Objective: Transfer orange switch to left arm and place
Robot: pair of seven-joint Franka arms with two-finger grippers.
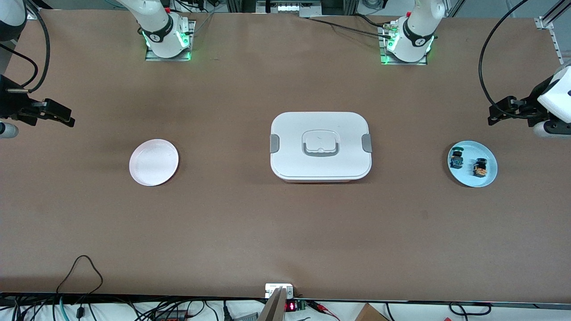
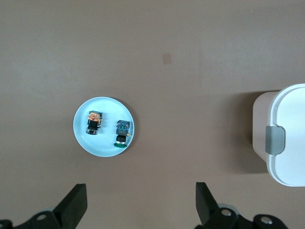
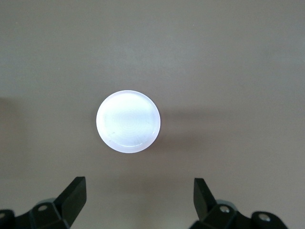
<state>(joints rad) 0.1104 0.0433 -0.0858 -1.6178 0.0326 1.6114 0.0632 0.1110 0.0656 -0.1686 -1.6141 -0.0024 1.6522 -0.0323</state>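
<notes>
orange switch (image 1: 480,167) on blue plate (image 1: 488,177), toward the left arm's end from box (image 1: 320,146).
left pincer (image 1: 496,113) above the surface by that plate, right pincer (image 1: 67,117) by pink plate (image 1: 154,162); both wide, empty.

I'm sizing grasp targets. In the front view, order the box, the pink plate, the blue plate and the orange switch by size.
1. box
2-3. pink plate and blue plate: look alike, unranked
4. orange switch
</notes>
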